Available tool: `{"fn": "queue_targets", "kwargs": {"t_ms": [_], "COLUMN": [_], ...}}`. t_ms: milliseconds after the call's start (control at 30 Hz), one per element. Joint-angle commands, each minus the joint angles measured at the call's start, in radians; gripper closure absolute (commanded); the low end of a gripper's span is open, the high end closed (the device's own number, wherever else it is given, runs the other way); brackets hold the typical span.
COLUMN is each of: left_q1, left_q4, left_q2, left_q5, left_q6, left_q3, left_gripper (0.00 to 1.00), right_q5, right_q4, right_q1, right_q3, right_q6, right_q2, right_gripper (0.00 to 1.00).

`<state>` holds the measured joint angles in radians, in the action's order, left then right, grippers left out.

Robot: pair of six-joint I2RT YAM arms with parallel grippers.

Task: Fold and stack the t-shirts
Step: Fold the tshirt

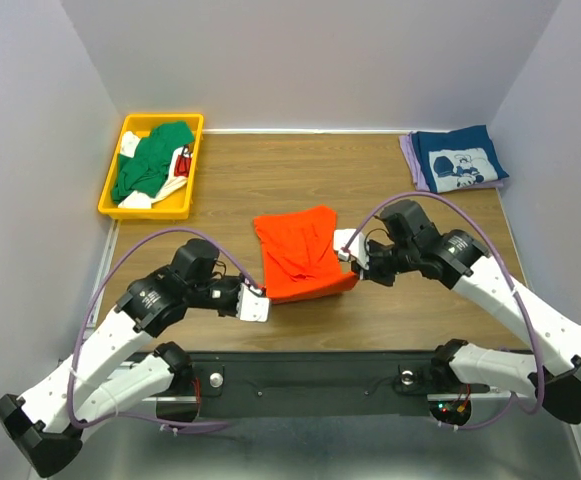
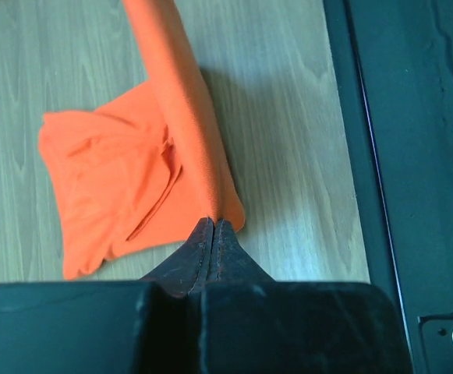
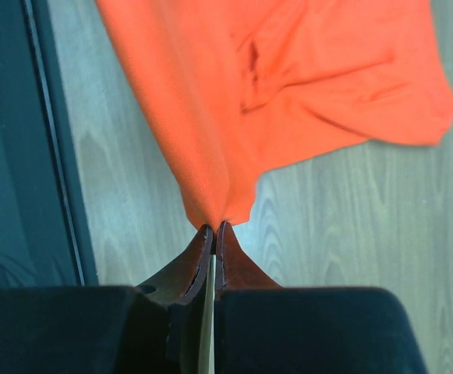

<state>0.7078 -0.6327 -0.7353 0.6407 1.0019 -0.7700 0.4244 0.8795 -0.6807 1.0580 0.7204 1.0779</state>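
Note:
The bright orange t-shirt (image 1: 300,258) lies partly folded in the middle of the table. My left gripper (image 1: 265,298) is shut on its near left corner (image 2: 224,204), and a fold of cloth rises from the jaws. My right gripper (image 1: 348,254) is shut on its right corner (image 3: 214,204), with the cloth hanging taut from the tips. A folded navy t-shirt (image 1: 460,160) with white print lies at the back right on a lavender one (image 1: 409,156). A green t-shirt (image 1: 155,158) is bundled in the yellow bin.
The yellow bin (image 1: 112,190) stands at the back left and also holds white cloth. The black base rail (image 1: 310,375) runs along the table's near edge. Grey walls close in the left, back and right sides.

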Motion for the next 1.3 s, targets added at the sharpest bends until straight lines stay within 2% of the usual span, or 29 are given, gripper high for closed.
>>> {"fn": "queue_targets", "kwargs": {"t_ms": [0,33,167,267,433,567,633,733,867,1100,1167,1267], "left_q1": [-0.022,-0.043,-0.247,-0.327,-0.398,-0.448,-0.479,-0.533,-0.554,-0.551,-0.541,-0.495], "left_q4": [0.059,0.07,0.105,0.126,0.154,0.188,0.197,0.231,0.257,0.228,0.217,0.202], "left_q2": [-0.01,-0.025,-0.174,-0.319,-0.577,-0.726,-0.858,-1.071,-1.212,-1.31,-1.29,-1.172], "left_q5": [-0.049,-0.046,0.051,0.07,0.096,0.106,0.106,0.126,0.107,0.034,0.031,0.03], "left_q6": [-0.14,-0.147,-0.106,-0.054,-0.013,-0.041,-0.054,-0.143,-0.192,-0.221,-0.206,-0.166], "left_q3": [-0.026,-0.037,-0.113,-0.231,-0.379,-0.459,-0.512,-0.593,-0.661,-0.703,-0.672,-0.566], "left_gripper": [1.0,1.0,1.0,1.0,1.0,1.0,1.0,1.0,1.0,1.0,1.0,1.0], "right_q5": [-0.081,-0.111,-0.108,-0.079,-0.009,0.005,0.011,0.019,0.028,0.028,0.045,0.07], "right_q4": [-0.04,-0.066,-0.109,-0.132,-0.163,-0.186,-0.197,-0.226,-0.247,-0.251,-0.252,-0.251], "right_q1": [-0.002,0.0,0.039,0.096,0.236,0.265,0.28,0.3,0.306,0.308,0.305,0.296], "right_q3": [0.059,0.068,0.166,0.221,0.328,0.408,0.466,0.554,0.641,0.637,0.605,0.483], "right_q6": [-0.01,0.011,0.053,0.108,0.204,0.277,0.295,0.278,0.231,0.154,0.142,0.123], "right_q2": [0.048,0.08,0.181,0.279,0.474,0.647,0.771,0.929,1.071,1.142,1.12,1.042], "right_gripper": [0.99,1.0,0.99,0.99,0.99,0.99,0.99,0.99,1.0,0.99,0.99,1.0]}}
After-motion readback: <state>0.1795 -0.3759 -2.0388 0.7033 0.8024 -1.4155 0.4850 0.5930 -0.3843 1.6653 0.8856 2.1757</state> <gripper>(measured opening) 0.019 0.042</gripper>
